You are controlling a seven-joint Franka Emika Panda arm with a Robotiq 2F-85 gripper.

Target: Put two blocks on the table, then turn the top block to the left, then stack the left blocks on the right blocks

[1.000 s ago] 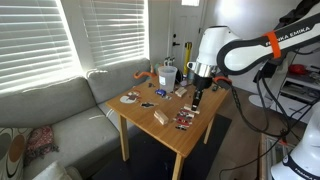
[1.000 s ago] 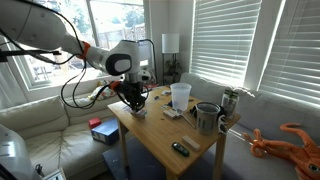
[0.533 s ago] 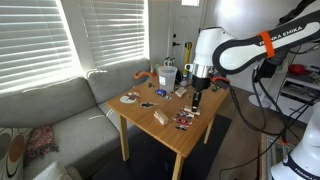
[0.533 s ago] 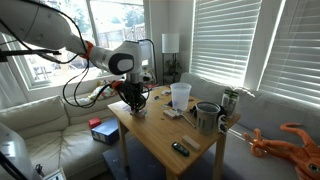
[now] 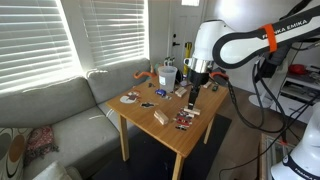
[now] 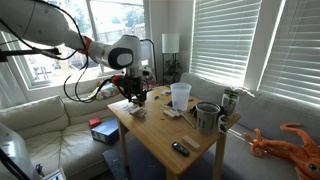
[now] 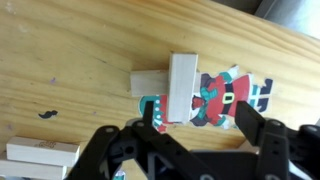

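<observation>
Two pale wooden blocks sit crossed on the table [image 7: 80, 60]. In the wrist view the top block [image 7: 183, 88] lies with its long axis running from twelve to six o'clock. It rests across the lower block [image 7: 148, 82], whose long axis runs from nine to three o'clock. This pair lies at twelve o'clock from the claw [image 7: 185, 152], near its fingertips and roughly centred between them. The claw's dark fingers are spread wide with nothing between them. A third block [image 7: 42, 152] lies flat at about nine o'clock from the claw. A printed card [image 7: 232, 100] showing a red, white and teal figure lies partly under the pair, towards three o'clock; no words on it are legible. In an exterior view the arm [image 5: 240, 45] carries pale lettering that seems to end in "EMIKA".
</observation>
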